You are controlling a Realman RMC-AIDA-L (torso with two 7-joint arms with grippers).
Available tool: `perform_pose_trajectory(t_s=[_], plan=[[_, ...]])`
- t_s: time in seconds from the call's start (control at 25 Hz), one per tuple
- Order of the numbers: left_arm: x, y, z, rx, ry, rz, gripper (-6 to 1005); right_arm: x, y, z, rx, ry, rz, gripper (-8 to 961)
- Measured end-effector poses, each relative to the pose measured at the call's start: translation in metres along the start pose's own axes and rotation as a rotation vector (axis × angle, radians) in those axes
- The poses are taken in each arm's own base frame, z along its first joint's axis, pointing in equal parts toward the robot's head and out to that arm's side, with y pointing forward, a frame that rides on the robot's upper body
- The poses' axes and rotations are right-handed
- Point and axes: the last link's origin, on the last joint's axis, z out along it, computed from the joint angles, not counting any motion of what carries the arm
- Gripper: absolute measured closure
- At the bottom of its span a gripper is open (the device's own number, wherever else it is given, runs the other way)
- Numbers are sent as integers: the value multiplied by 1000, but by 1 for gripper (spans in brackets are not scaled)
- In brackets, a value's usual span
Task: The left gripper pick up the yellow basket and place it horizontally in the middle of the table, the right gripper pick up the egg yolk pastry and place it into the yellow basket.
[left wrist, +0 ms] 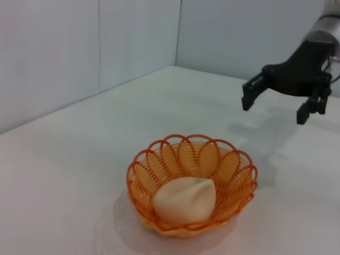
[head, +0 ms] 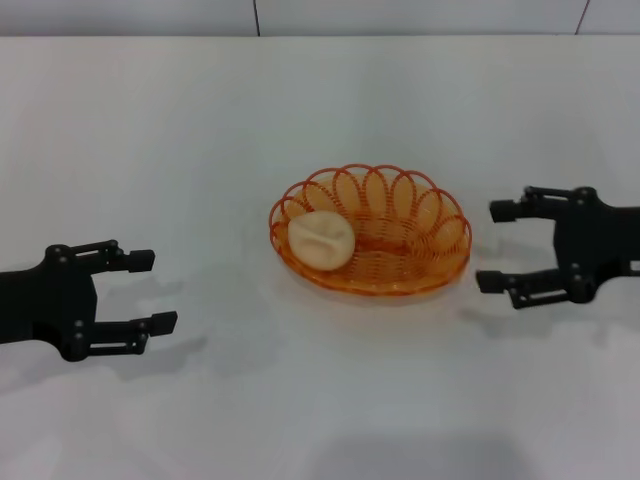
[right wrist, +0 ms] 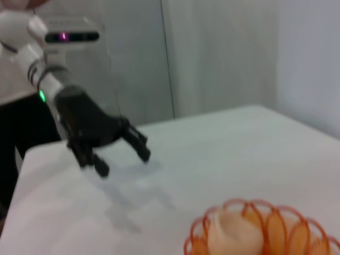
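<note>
The table [head: 200, 150] is a plain white top that fills nearly the whole head view, with soft grey shadows under each arm and a darker smudge of shadow along the bottom edge of the frame. Along the top edge of that view runs a pale wall [head: 400, 15] split by thin dark seams. The left wrist view shows the table's far corner meeting light panelled walls, and the right wrist view shows similar pale wall panels behind the table. Just right of the centre of the head view the yellow basket [head: 420, 225] sits flat on the table, its long axis running across the frame and its looped rim facing up. The egg yolk pastry [head: 321, 240] lies inside it at the end towards the left of the frame, resting against the basket wall. The left gripper [head: 150, 292] hovers at the lower left of the head view, its jaws spread and holding nothing, well apart from the basket. The right gripper [head: 497, 246] hangs at the right edge of the frame, jaws likewise spread and empty, its fingertips near the basket's right end but not touching it.
</note>
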Motion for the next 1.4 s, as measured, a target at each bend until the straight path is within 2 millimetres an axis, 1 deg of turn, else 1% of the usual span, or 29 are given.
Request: perform_pose_trajectory(t_s=[0.2,0.48,0.8,1.4], plan=[[1,-2,-1,-6,-10,-20,200,9,-1,-8,-1,68,11,67],[6,-6,5,-41,-52,-34,200,14,0,-9,-11,107,-3,67],[12,-10,12,-59,-80,-42,200,17,2,-5,-26,119,-23,67],[15,-14,14,-59,-89,-34,200,19,2,-5,-20,129,-23,67]])
